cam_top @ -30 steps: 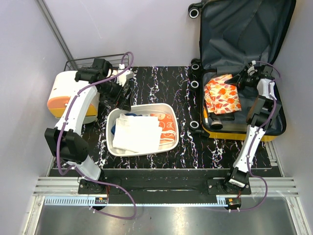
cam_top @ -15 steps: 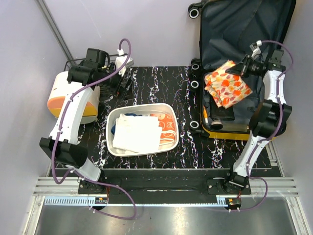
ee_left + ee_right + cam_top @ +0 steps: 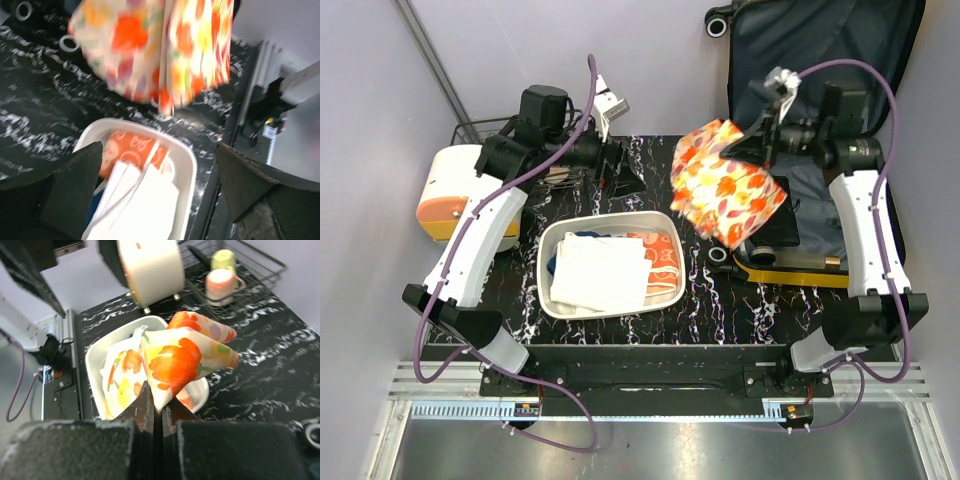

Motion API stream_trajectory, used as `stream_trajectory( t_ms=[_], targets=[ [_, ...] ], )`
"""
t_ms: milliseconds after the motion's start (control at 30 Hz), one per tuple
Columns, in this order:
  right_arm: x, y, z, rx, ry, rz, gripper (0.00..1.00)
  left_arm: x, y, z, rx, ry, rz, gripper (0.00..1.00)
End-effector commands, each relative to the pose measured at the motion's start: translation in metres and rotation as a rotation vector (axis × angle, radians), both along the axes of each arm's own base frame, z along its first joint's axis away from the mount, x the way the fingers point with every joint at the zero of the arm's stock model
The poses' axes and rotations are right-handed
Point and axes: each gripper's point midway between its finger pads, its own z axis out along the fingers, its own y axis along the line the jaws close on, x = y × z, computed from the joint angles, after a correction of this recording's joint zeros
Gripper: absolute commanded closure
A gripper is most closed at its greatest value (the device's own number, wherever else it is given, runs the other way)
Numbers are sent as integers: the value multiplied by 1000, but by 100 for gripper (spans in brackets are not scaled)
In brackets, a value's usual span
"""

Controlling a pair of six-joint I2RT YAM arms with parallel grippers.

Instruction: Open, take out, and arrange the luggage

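The yellow luggage (image 3: pixel 790 275) lies open at the back right, its dark grey lid (image 3: pixel 810 60) leaning on the wall. My right gripper (image 3: pixel 757 150) is shut on a corner of a folded orange floral cloth (image 3: pixel 725 185), which hangs in the air left of the luggage edge, above the table. In the right wrist view the jaws (image 3: pixel 160 407) pinch the cloth (image 3: pixel 185 360) tightly. My left gripper (image 3: pixel 625 178) is open and empty, just left of the cloth and above the white tray's far rim; its fingers stand wide apart in the left wrist view (image 3: pixel 160 195).
A white tray (image 3: pixel 548 290) at table centre holds a white folded cloth (image 3: pixel 600 270) and an orange cloth (image 3: pixel 665 255). A cream-and-orange round container (image 3: pixel 450 195) and a wire rack (image 3: pixel 240 265) with cups stand at the back left. A black item (image 3: pixel 770 235) lies in the luggage.
My right gripper has lifted the floral cloth out of the luggage and carried it left over the table. My left gripper has swung right toward the cloth.
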Motion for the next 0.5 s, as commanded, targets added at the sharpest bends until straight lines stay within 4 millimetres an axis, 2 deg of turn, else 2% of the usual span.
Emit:
stream_trajectory(
  t_ms=[0,33,67,100,167,267,333,433,467],
  targets=[
    [-39,39,4,-59,-160,117,100,-35,-35,34,-178,78,-116,1],
    [-55,54,4,-66,-173,164,100,-40,-35,35,-174,54,-118,1],
    [-60,59,2,-79,-184,176,100,-43,-38,32,-175,37,-129,1],
    [-67,64,-3,-98,-203,201,100,-48,-41,20,-162,56,-139,1],
    [-85,78,-5,-121,-239,249,100,-55,-40,19,-174,39,-149,1],
    [-104,93,-14,-166,-290,310,100,-62,-39,8,-177,52,-161,1],
    [-110,97,-20,-197,-323,335,100,-73,-38,5,-178,39,-193,1],
    [-118,103,-24,-214,-336,365,100,-91,-38,12,-195,-51,-237,1],
    [-118,104,-25,-224,-351,368,100,-88,-39,1,-172,-64,-209,1]
  ],
)
